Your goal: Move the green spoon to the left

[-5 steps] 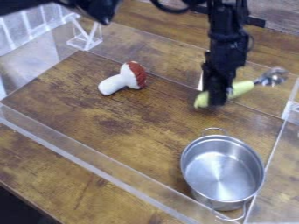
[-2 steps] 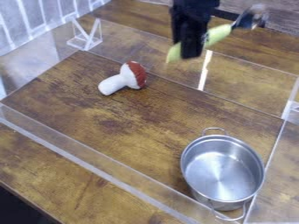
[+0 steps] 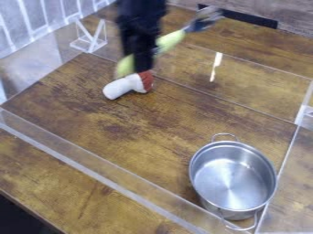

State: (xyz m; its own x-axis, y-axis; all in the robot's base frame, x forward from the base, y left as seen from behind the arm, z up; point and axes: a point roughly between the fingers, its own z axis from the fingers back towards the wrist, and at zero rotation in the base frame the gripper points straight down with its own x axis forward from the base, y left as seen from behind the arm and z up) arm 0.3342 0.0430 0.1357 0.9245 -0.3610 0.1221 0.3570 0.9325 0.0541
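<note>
A blurred dark robotic tool (image 3: 137, 59) grips an elongated yellow-green spoon with a silvery metal end (image 3: 171, 39), its jaws closed on the handle, above the far part of a brown wooden desk (image 3: 116, 137). The spoon slants across the tool, its metal end sticking out to the upper right of the view and its green tip showing at the lower left, over or near a white-stemmed, red-capped toy mushroom (image 3: 127, 85).

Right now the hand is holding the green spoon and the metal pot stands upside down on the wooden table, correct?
Not quite: the camera view shows the metal pot upright, its open top facing up. The rest stands.
</note>
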